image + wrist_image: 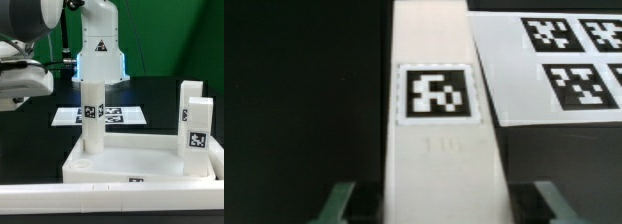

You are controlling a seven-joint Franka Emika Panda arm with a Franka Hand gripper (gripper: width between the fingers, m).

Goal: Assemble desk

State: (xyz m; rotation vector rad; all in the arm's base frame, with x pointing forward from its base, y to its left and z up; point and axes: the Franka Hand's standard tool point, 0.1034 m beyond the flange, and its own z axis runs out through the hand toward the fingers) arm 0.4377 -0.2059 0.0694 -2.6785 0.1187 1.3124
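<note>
White arm entering from exterior view's left, gripper point(436, 200) fingers point(342, 203) closed on a white block, the gripper tilted
</note>
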